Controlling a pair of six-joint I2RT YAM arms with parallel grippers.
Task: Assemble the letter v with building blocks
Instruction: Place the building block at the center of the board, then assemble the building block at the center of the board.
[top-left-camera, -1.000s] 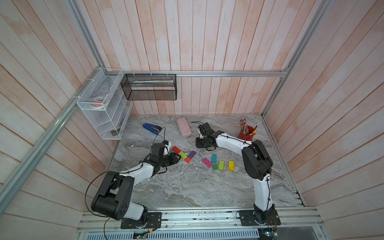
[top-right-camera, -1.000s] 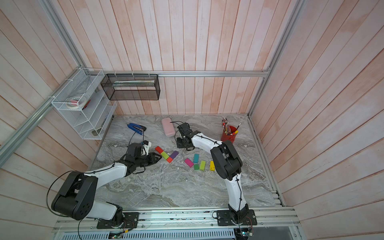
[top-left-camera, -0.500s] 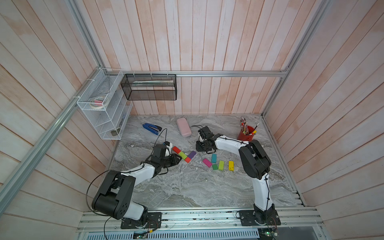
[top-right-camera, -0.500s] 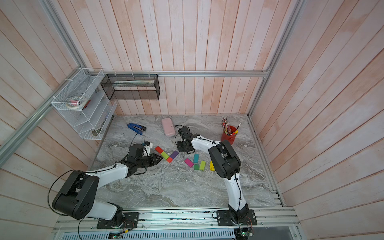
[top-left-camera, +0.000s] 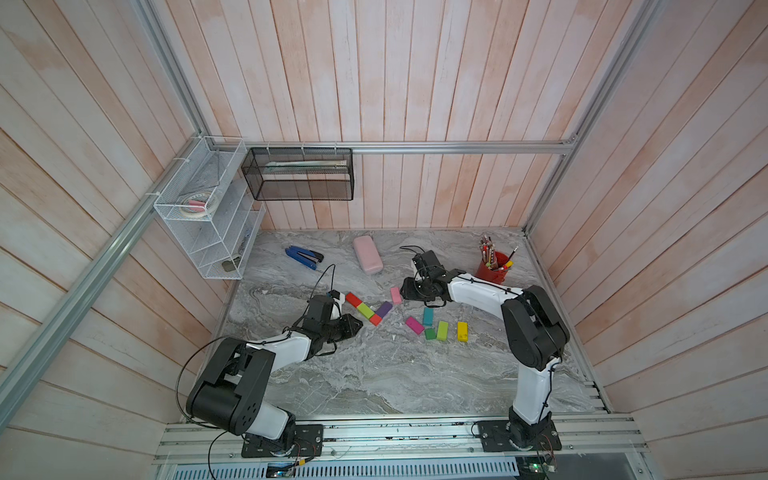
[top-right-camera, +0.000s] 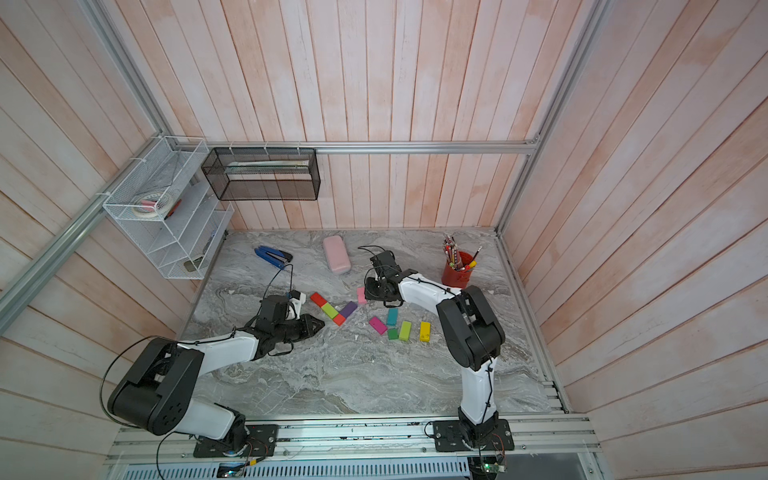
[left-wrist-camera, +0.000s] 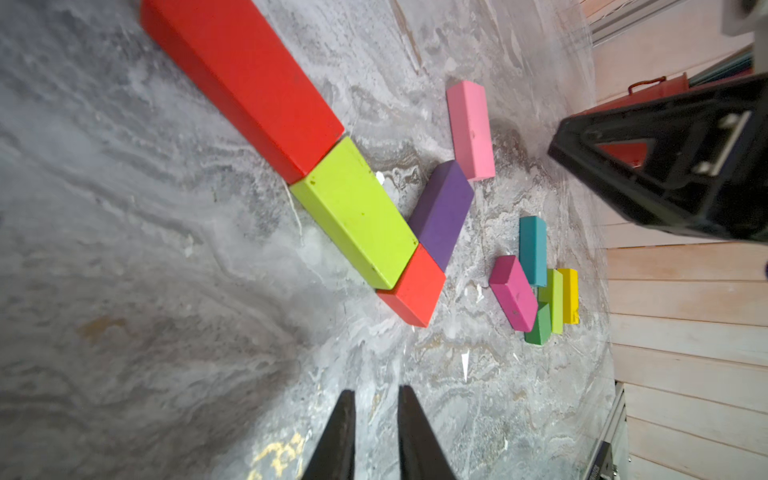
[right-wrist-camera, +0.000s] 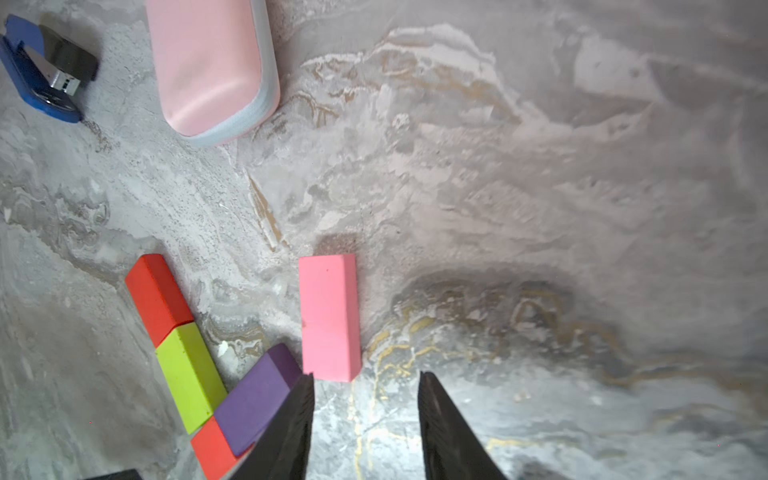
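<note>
Nearest the arms' bases, the left gripper (top-left-camera: 352, 327) hung low over the grey marble table (top-left-camera: 374, 374). Its fingers (left-wrist-camera: 340, 432) stood close together, with only a thin gap between them and nothing in it.

At about the same depth, off to the right, five loose blocks lay in a tight cluster. A magenta block (top-left-camera: 414, 325) lay by a small green cube (top-left-camera: 430, 333). A loose lime block (top-left-camera: 442, 331) touched the cube, and a yellow block (top-left-camera: 462, 331) lay just beside that. A teal block (top-left-camera: 428, 316) lay a little behind them.

Just past the left fingertips, the letter lay flat and partly built. A small red cube (top-left-camera: 375, 319) formed the point. From it a lime block (top-left-camera: 365, 310) and a long red block (top-left-camera: 353, 299) ran end to end, touching, away to the left. A purple block (top-left-camera: 383, 309) touched the cube and slanted away to the right.

A pink block (top-left-camera: 395, 296) lay just beyond the purple block's far end, turned out of line with it. Whether the two touched could not be told.

Beside it on the right, the right gripper (right-wrist-camera: 365, 376) sat low with its fingers (right-wrist-camera: 440, 415) spread and empty. The pink block lay just ahead of the tips, not between them.

Farther back lay a pale pink case (top-left-camera: 368, 254) and a blue stapler (top-left-camera: 303, 257). A red cup of pencils (top-left-camera: 492, 270) stood near the right wall. A white wire rack (top-left-camera: 208, 232) and a black mesh basket (top-left-camera: 299, 174) hung at the back.
</note>
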